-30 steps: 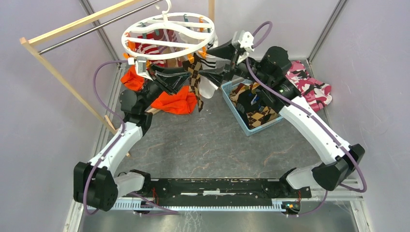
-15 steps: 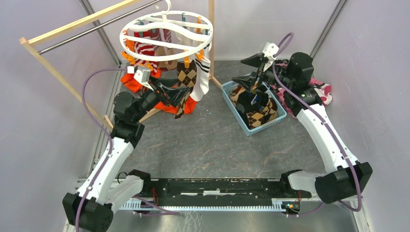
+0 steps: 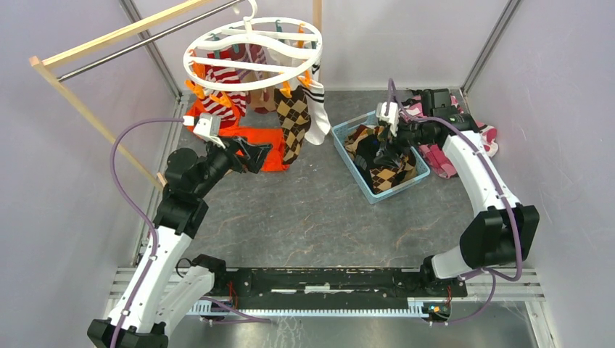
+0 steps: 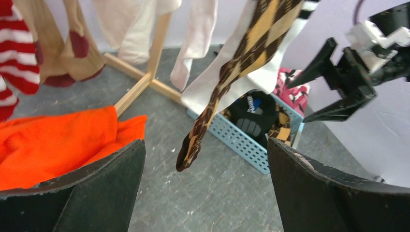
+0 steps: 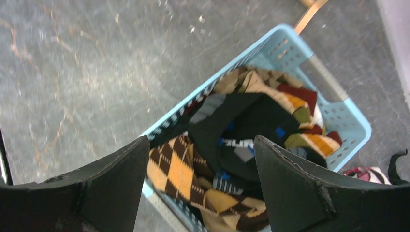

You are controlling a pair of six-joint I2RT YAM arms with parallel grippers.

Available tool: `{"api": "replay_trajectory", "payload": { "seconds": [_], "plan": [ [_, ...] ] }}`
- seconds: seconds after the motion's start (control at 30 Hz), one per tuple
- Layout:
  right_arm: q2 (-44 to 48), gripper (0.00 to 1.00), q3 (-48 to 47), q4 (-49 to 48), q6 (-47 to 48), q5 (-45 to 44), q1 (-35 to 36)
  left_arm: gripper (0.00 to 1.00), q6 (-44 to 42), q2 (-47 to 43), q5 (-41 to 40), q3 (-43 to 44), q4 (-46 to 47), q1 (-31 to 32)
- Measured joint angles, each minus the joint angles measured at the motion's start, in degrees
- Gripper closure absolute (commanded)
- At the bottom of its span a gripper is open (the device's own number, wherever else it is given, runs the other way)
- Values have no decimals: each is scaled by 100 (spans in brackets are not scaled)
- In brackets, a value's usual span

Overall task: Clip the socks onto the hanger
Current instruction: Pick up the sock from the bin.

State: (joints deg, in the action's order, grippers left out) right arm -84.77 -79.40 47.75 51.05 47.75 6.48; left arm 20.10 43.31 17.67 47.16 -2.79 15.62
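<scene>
Black sock [image 5: 241,121] topping the blue basket [image 5: 285,46], straight beneath the right gripper [image 5: 200,142], spread wide and empty, far nearer than the left gripper [image 4: 205,145], equally agape.

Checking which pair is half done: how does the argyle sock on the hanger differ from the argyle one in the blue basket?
The hanging argyle sock dangles at full length from the hanger; the basket argyle sock lies crumpled in the blue basket. The hanging argyle sock hangs in mid-air; the basket argyle sock is bunched against a black sock. Both show brown-and-tan diamonds.
</scene>
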Motion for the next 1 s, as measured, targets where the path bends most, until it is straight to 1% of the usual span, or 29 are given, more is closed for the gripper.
{"api": "replay_trajectory", "payload": {
  "seconds": [0.1, 0.2, 0.33, 0.4, 0.47, 0.6, 0.77, 0.83, 0.93, 1.0],
  "plan": [
    [9, 18, 15, 575, 732, -166, -59, 0, 4, -33, -168, -59, -243, 0],
    [96, 23, 251, 1005, 1786, -227, -243, 0, 4, -125, -356, -140, -450, 0],
    [149, 34, 721, 1633, 3401, -273, -522, 0, 4, -269, -546, -332, -483, 0],
    [76, 40, 798, 1829, 3965, -315, -584, 0, 2, -289, -579, -400, -483, 0],
    [-66, 43, 796, 1921, 4380, -326, -586, 0, 0, -289, -612, -448, -487, 0],
    [-422, 46, 793, 1799, 4581, -330, -575, 0, -2, -332, -706, -503, -485, 0],
    [-719, 53, 793, 1445, 4551, -479, -527, 0, -2, -522, -774, -623, -479, 0],
    [-780, 57, 796, 1360, 4498, -533, -501, 0, -2, -577, -807, -651, -472, 0],
    [-809, 69, 796, 1248, 4395, -586, -470, 0, -2, -627, -839, -695, -437, 0],
    [-809, 85, 796, 1255, 4376, -581, -459, 0, -2, -640, -846, -717, -435, 0]
  ]
}}
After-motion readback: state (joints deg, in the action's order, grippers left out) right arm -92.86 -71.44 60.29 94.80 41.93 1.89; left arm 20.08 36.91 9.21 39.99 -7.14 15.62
